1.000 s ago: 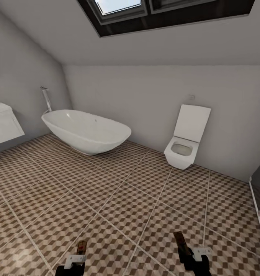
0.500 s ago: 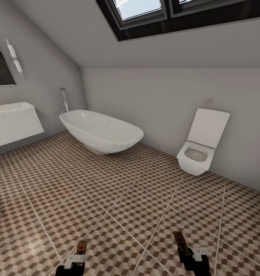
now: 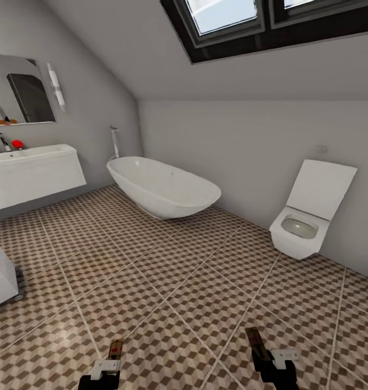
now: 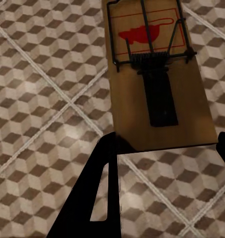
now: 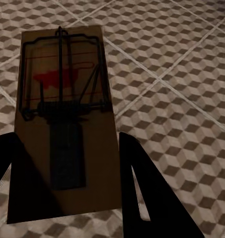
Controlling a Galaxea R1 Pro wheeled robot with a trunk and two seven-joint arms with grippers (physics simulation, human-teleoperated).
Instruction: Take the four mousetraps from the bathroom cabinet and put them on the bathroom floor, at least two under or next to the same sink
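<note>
Swinging left, my view now brings the sink (image 3: pixel 32 173) in — far-left of both grippers, left gripper (image 3: pixel 105 371) nearer; each clamps a mousetrap (image 4: pixel 159 74).

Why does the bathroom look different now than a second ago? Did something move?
Only the camera turned left. That made the bathtub and toilet slide right in the picture and brought the sink and mirror into sight. Nothing was grabbed or dropped: the left gripper and right gripper still each hold a mousetrap over the bathroom floor.
</note>
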